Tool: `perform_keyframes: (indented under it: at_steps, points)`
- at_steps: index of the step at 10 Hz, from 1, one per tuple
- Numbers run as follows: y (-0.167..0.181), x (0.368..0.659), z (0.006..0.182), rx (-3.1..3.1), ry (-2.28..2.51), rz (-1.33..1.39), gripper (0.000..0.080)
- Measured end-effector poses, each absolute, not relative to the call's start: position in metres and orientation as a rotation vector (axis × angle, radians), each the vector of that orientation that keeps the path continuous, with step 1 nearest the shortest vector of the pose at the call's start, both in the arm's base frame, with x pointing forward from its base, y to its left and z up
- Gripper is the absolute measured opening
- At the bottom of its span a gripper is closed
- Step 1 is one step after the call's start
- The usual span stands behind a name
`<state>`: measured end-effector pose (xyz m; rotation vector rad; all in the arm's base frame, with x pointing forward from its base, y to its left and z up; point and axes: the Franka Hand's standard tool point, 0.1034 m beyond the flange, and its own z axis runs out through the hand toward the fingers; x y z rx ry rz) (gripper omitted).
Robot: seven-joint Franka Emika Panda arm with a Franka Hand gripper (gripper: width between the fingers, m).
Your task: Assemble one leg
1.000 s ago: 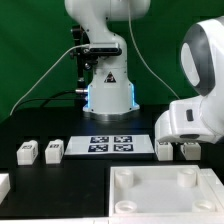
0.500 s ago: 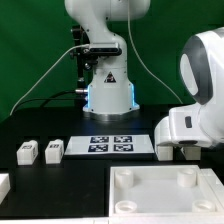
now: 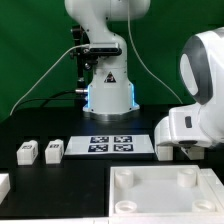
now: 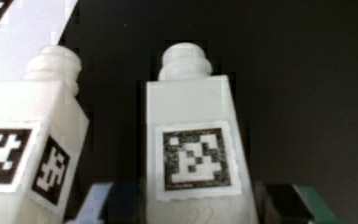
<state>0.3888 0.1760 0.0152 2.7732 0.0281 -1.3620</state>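
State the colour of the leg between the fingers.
White leg, black-and-white tag; wrist view shows it best.

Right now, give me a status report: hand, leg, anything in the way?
Hand closed on the leg. Gripped now. Second leg close beside it, not touching.

Tight squeeze: a neighbouring leg (image 4: 25, 130) stands just beside the centred leg (image 4: 194, 140), leaving only a narrow dark gap for one finger (image 4: 101, 205) of the gripper (image 4: 197, 200). The opposite side opens onto bare black table (image 4: 318, 90). In the exterior view, the large panel (image 3: 160, 190) walls off the near side; the marker board (image 3: 110, 142) lies flat alongside.
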Motion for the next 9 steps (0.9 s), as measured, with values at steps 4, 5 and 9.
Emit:
perform_keyframes:
  at_steps: [4,5,9]
  points:
    - [0.176,0.389,0.015,2.773,0.028,-1.362,0.0293]
    - [0.176,0.389,0.015,2.773,0.028,-1.362,0.0293]
    - [0.163,0.419,0.051,2.83,0.131,-1.287,0.0294]
